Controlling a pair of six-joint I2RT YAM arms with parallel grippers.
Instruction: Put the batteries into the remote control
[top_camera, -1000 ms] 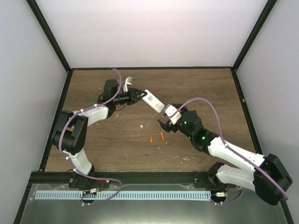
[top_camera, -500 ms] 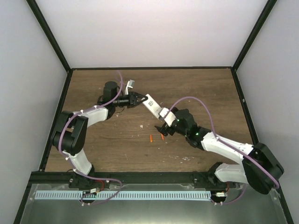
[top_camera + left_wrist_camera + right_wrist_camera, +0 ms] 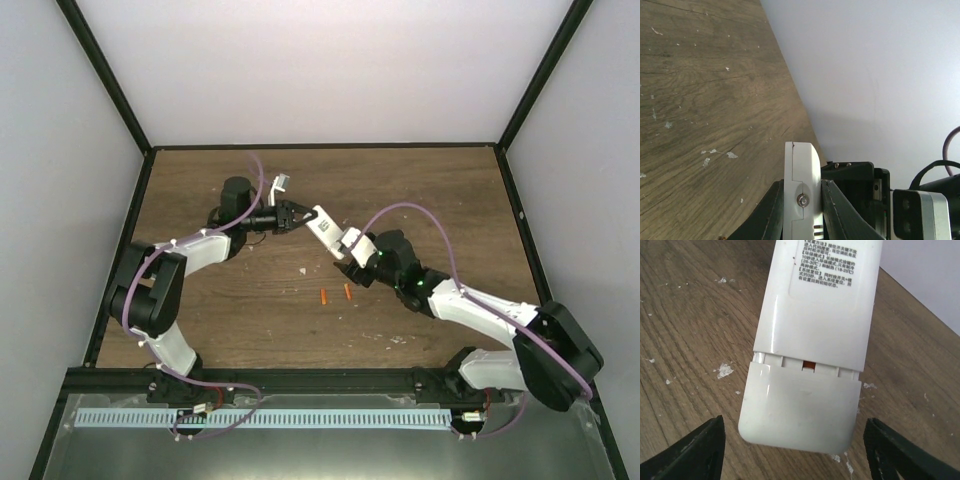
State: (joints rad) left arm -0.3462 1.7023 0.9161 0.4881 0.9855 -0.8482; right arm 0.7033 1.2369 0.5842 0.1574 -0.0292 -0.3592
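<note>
We list: remote control (image 3: 325, 225), label side showing, far end clenched in left hand (image 3: 298, 214). Right hand (image 3: 348, 250) grasps nothing, fingers spread wide beside its cover (image 3: 800, 407). Batteries (image 3: 323, 297): two, loose on table (image 3: 200, 190).

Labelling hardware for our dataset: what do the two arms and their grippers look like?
The left arm and right arm have white links, black joints and a purple cable looped alongside. Green lights glow on the right one. The fingers are black and tapered.

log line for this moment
left gripper: shut on remote control | right gripper: open around its cover end | batteries: both on table
</note>
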